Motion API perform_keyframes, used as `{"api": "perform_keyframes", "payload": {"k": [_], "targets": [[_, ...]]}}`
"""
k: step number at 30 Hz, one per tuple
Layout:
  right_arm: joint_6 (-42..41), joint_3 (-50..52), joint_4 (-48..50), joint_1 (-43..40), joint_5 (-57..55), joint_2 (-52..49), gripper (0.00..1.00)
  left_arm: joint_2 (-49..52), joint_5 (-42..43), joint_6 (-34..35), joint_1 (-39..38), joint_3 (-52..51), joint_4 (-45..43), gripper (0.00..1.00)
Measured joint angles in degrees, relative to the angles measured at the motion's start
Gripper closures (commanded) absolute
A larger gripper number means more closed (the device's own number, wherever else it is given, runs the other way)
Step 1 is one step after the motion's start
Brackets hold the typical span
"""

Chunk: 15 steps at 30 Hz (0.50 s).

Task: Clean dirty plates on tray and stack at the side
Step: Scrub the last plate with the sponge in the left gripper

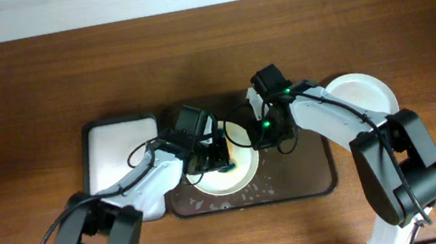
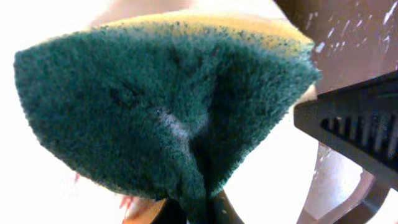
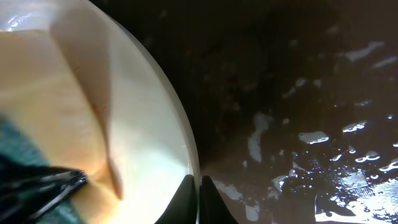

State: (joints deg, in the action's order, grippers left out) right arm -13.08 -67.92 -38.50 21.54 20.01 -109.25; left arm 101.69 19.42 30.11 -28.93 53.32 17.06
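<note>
From wrists, left claw [image 1: 217, 154] clenching sponge [image 2: 161, 106], right claw [image 3: 198, 191] seemingly nipping plate [image 3: 146, 124] rim, hidden overhead

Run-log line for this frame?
left gripper shut on sponge, on cream plate | right gripper shut on its rim | white plate beside tray

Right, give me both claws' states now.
Left claw: closed on the sponge.
Right claw: closed, pinching the plate at its rim.
</note>
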Motion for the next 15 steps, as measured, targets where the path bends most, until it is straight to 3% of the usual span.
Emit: {"api": "perform_keyframes", "payload": {"k": [4, 9, 12, 15], "targets": [[0.0, 0.0, 0.0, 0.0, -0.1, 0.0, 0.96, 0.5, -2.4, 2.8, -0.3, 0.0, -0.6, 1.0], [0.0, 0.0, 0.0, 0.5, 0.7, -0.2, 0.96, 0.2, -6.6, 10.4, -0.1, 2.4, 10.8, 1.0], [0.0, 0.0, 0.0, 0.5, 0.7, -0.2, 0.96, -0.9, -8.9, 10.4, 0.8, 2.4, 12.8, 1.0], [-0.2, 0.0, 0.2, 0.5, 0.7, -0.2, 0.96, -2.6, -16.6, 6.8, 2.8, 2.3, 13.0, 1.0]]}}
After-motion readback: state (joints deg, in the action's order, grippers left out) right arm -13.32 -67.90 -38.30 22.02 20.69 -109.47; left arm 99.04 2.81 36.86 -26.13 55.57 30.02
